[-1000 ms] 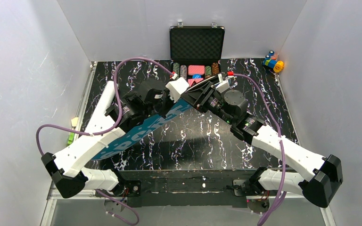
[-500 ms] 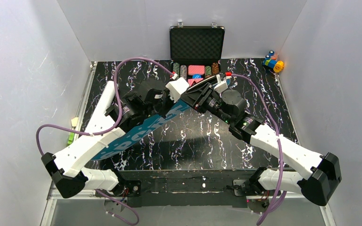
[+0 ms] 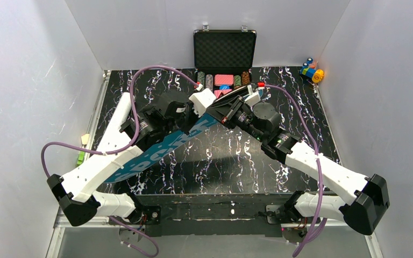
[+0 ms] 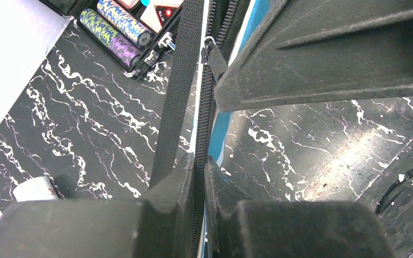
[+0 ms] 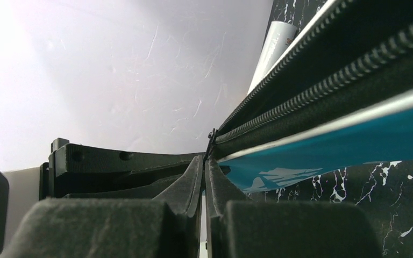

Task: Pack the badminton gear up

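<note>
The long blue bag (image 3: 156, 153) lettered "SPORT" lies diagonally across the black marbled table (image 3: 279, 107). My left gripper (image 3: 198, 119) is shut on the bag's zipper edge; the left wrist view shows the jaws (image 4: 200, 164) closed on the black zipper, with blue fabric (image 4: 218, 134) behind. My right gripper (image 3: 211, 112) is shut on the zipper pull (image 5: 211, 137), which the left wrist view also shows (image 4: 211, 47). A white tube (image 5: 274, 48) lies behind the bag. Rackets and shuttlecock are out of view.
An open black case (image 3: 225, 48) of poker chips stands at the back centre, close behind both grippers. Colourful toy blocks (image 3: 312, 71) sit at the back right corner. Small green and yellow pieces (image 3: 82, 153) lie off the table's left edge. White walls enclose three sides.
The right arm has shifted slightly to the left and back. The left arm and the bag have held still.
</note>
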### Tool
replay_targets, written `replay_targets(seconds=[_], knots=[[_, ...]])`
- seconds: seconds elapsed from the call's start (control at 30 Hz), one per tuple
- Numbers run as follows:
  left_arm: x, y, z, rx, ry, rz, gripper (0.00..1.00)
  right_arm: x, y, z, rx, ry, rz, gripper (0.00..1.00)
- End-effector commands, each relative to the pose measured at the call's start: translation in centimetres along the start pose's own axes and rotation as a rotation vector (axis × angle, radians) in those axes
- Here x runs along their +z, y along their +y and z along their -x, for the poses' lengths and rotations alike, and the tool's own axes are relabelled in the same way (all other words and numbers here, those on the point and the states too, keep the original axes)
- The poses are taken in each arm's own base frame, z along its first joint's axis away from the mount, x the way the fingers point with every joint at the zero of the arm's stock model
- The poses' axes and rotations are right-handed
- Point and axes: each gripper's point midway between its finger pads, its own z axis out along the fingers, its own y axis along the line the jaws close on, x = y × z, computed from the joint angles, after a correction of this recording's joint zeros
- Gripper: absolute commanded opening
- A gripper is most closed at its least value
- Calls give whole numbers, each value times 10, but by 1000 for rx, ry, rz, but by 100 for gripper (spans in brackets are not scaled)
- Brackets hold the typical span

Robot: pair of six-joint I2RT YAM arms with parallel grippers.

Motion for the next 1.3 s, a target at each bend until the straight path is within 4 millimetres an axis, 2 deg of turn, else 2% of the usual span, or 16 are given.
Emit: replay_targets(seconds=[0.0,0.03,0.33,0.63,1.07,1.27], knots=[[-20,12,36,-12,-144,38,0,-9,29,16,-17,-65,79,5],[-20,12,36,-10,-142,39,0,-12,29,17,-19,-72,78,1],[-22,16,34,17,-145,56,0,-33,17,32,-34,-169,53,1],[-23,10,28,52,-139,27,0,-48,24,44,-66,-220,65,1],[-27,3,21,103,-133,-20,0,-54,23,51,-79,-238,52,1],[-25,2,17,120,-123,-25,0,-69,21,70,-110,-288,21,1]])
